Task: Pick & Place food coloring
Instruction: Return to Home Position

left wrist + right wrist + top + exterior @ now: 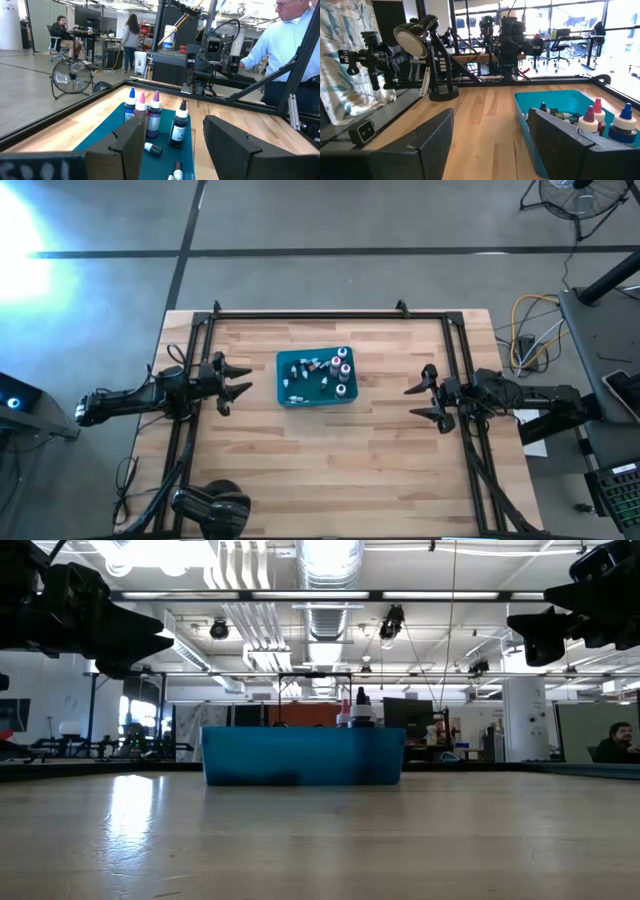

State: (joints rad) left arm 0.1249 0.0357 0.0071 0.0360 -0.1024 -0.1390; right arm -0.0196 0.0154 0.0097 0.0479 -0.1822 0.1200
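Now, left gripper (243, 379) and right gripper (412, 401) gape empty toward each other across the table (380, 475); sweep low and you'll topple the food coloring (340, 368).

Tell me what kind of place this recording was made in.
Probably an open-plan robotics lab or workshop: bare ceiling ducts overhead, a person seated at a desk, a floor fan, and the left arm and right arm waiting either side of a blue bin on a wooden table.

Open-plan robotics lab: exposed ceiling ducts (325, 560), concrete floor (350, 215), floor fan (72, 80), person (61, 30) at desk (92, 34), wooden bench (330, 450) in black frame (320, 313).
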